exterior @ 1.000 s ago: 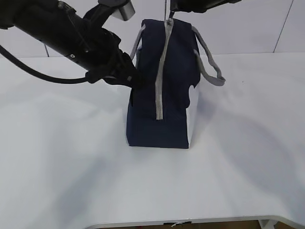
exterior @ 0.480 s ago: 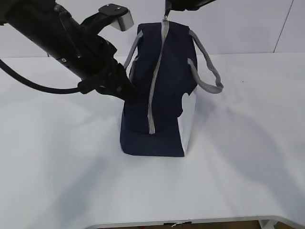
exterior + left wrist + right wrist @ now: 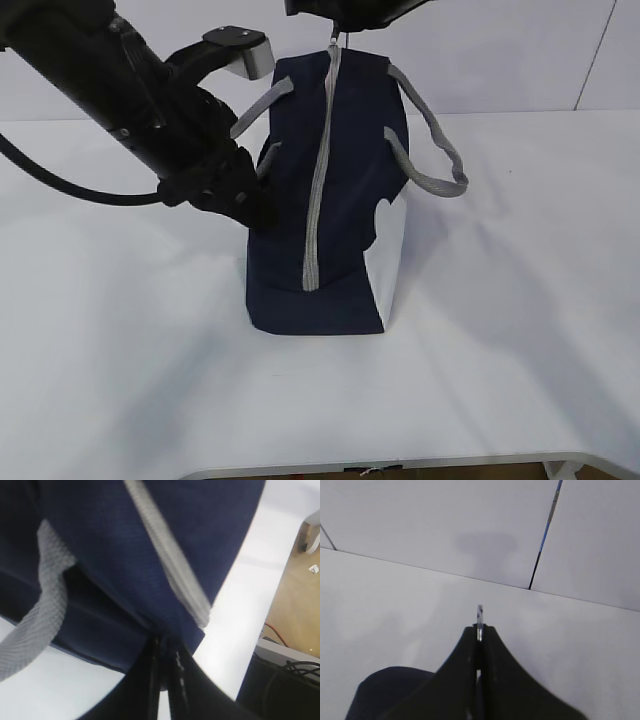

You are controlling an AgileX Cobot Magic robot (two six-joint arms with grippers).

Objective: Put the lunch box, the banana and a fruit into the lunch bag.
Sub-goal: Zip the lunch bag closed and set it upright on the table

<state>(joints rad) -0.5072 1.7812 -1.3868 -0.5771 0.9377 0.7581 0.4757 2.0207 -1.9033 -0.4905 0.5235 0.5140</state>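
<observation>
Currently, item one: the lunch bag (image 3: 330, 190) is standing on end on the white worktop (image 3: 520, 330), its grey zipper track (image 3: 318, 180) facing you and running from the top down toward the base. The track is looking closed along its visible length.

Item two: your left end effector (image 3: 162, 652) is pinching a fold of navy fabric near the lower end of the track, fingers drawn together on the cloth, bracing the bag from its left side.

Item three: your right end effector (image 3: 479, 630) is sitting at the top of the bag with its fingers pressed together on a thin metal tab, most likely the ring zipper pull (image 3: 479, 615).

Item four: lunch box, banana and fruit are not showing in any view; with the bag zipped, they are presumably sitting inside, though you cannot confirm this.

Step in hand, as a judgement: you are finishing the zip closure. The next move is calling for a release of the fabric, easing off gently, since the bag may topple once unbraced.
</observation>
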